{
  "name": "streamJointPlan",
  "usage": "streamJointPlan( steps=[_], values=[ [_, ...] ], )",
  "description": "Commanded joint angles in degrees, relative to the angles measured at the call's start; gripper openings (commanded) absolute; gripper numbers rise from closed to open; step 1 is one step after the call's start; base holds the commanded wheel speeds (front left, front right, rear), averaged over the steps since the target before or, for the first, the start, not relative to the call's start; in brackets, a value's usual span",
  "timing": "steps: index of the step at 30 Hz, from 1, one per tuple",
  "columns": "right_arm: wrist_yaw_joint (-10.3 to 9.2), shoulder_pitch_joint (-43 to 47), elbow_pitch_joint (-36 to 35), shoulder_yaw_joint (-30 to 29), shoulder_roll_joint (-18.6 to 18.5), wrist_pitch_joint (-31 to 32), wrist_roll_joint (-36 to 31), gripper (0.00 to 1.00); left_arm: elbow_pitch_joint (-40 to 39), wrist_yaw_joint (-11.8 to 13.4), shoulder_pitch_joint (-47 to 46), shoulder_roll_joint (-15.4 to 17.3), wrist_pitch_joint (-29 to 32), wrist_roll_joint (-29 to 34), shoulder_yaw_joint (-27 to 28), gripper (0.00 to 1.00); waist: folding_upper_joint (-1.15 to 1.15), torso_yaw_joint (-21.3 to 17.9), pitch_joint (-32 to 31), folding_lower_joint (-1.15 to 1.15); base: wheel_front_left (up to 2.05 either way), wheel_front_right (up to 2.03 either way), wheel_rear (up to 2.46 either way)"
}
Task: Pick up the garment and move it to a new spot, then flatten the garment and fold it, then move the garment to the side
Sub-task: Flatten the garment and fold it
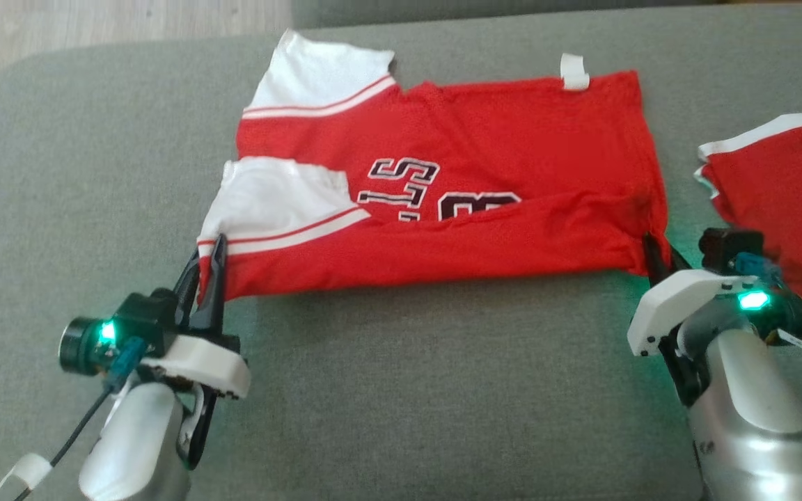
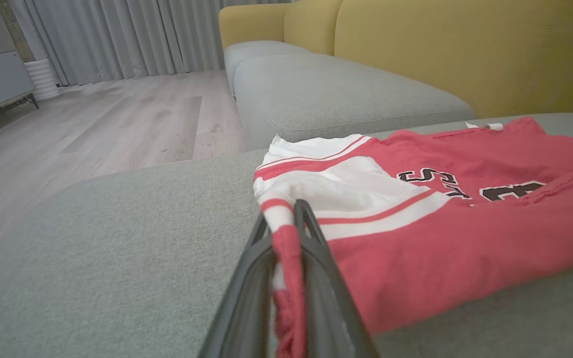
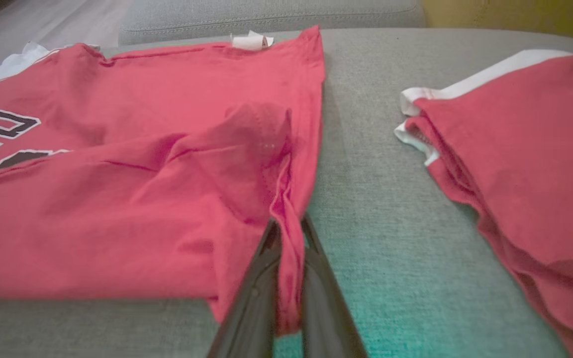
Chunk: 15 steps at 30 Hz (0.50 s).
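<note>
Left fingers (image 2: 326,298) and right fingers (image 3: 324,293) clamp near corners of the garment (image 1: 484,139).

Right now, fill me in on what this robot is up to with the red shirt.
The robot is folding the garment on the grey cushion. Its left gripper is shut on the near corner at the sleeve end, its right gripper on the near corner at the hem end. The near edge already lies over part of the black lettering. A white-trimmed red cloth lies apart to the right.
</note>
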Motion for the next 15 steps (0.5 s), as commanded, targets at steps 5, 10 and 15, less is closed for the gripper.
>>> streamJointPlan(
  steps=[5,10,15],
  values=[
    [-0.05,3.12,-6.34,1.08,-0.07,4.96,-2.09,0.00,-0.07,-0.51,1.64,3.30,2.17,-0.03,0.97,0.00,0.00,-0.95,-4.51,0.00,0.00,0.00,0.00],
    [-0.05,8.96,-13.20,1.80,-0.07,13.01,-0.27,0.00,-0.68,-2.71,5.49,4.08,6.14,-2.47,0.44,0.00,0.00,-1.64,-7.90,0.00,0.00,0.00,0.00],
    [-0.05,15.12,-22.28,2.41,-0.31,18.13,1.33,0.00,-4.30,-3.51,9.31,5.84,10.13,-3.34,-0.50,0.00,0.00,-2.30,-9.14,0.00,0.00,0.00,0.00]
  ],
)
